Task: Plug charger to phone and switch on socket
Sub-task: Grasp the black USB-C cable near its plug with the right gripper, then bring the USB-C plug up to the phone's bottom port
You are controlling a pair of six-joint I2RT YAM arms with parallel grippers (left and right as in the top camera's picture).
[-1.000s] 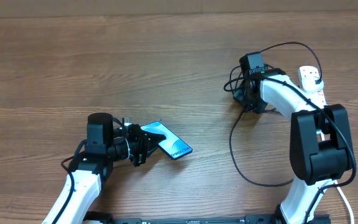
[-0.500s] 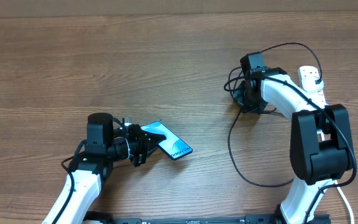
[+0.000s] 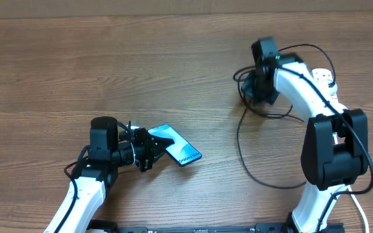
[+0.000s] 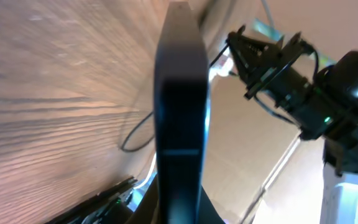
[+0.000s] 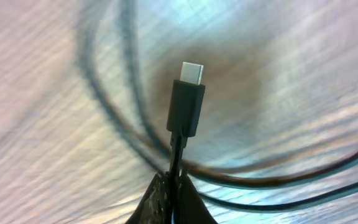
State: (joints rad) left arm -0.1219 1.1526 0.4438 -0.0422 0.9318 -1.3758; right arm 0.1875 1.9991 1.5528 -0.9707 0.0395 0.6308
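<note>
The phone (image 3: 179, 148), blue-teal screen with dark text, is held by one long side in my left gripper (image 3: 149, 150), which is shut on it, at the front left of the table. In the left wrist view the phone (image 4: 180, 118) shows edge-on as a dark slab. My right gripper (image 3: 255, 86) is shut on the charger cable just behind its connector tip (image 5: 186, 99), which points away from the fingers above the table. The black charger cable (image 3: 241, 155) loops over the table at the right. The white socket (image 3: 324, 81) lies at the far right, partly hidden by my right arm.
The wooden table (image 3: 109, 71) spreads to the back and left. The cable makes a wide loop (image 3: 283, 184) at the front right, near my right arm's base. My right arm also shows in the left wrist view (image 4: 303, 93).
My right gripper has risen and moved toward the back with the cable, pulling the loop along. The left gripper and phone have stayed put.
</note>
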